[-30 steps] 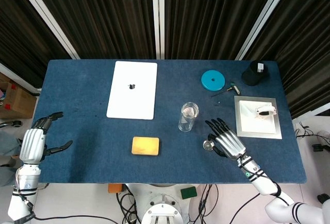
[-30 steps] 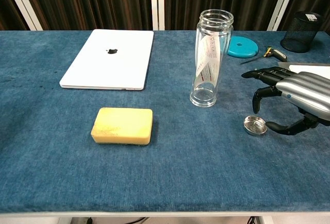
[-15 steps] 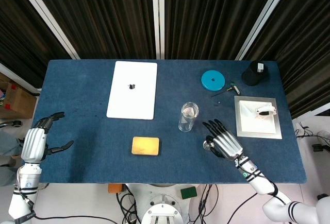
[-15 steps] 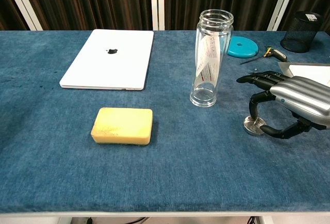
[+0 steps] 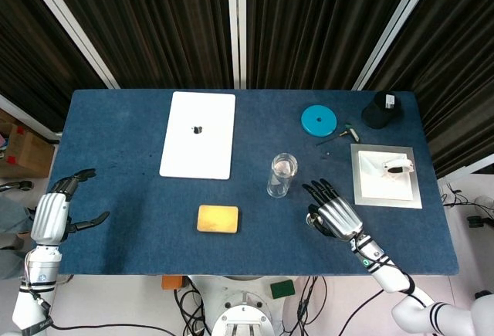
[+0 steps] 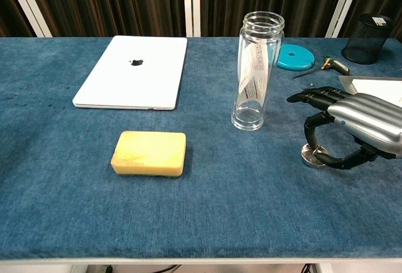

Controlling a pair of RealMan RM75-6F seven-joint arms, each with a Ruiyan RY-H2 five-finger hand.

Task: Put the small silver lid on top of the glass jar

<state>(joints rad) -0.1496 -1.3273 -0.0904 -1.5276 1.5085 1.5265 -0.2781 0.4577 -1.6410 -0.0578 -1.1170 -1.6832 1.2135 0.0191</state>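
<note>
My worktop is evenly, brightly lit from above; shadows stay soft, both views sharp, curtains dark.

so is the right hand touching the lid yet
Touching. In the chest view the right hand has a finger and thumb closed on either side of the lid, which still sits on the table; the head view mostly hides it.

One jar, one lid (small), one laptop

A white laptop, yellow sponge, teal disc and white tray lie on the blue table.
</note>
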